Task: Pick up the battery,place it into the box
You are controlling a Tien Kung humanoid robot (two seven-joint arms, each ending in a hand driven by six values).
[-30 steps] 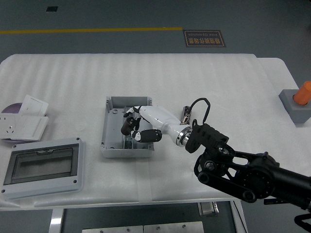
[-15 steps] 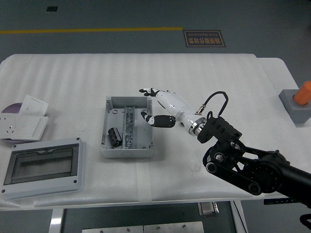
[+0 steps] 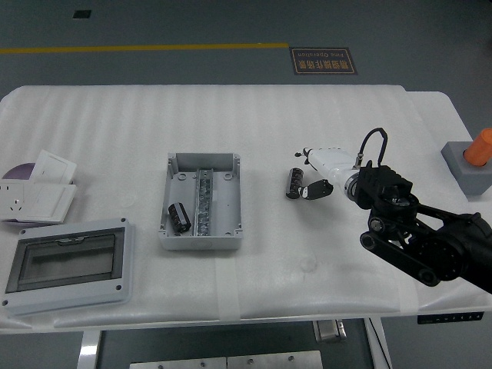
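A black cylindrical battery (image 3: 179, 215) lies inside the open grey box (image 3: 229, 165), in its left half beside the metal rail. My right hand (image 3: 309, 175), white with black fingertips, is over the table well to the right of the box. Its fingers are relaxed and hold nothing. A second small black cylindrical part (image 3: 293, 183) lies on the table just left of the fingertips; whether they touch it is unclear. The left arm is out of view.
The box's grey lid (image 3: 65, 261) with a clear window lies at the front left. White socket plates (image 3: 34, 196) and a purple disc (image 3: 15, 172) sit at the left edge. A grey block with an orange object (image 3: 470, 160) stands at the far right.
My right hand opened and left the battery in the box, then drew back to the right. It now sits beside the black part on the table.
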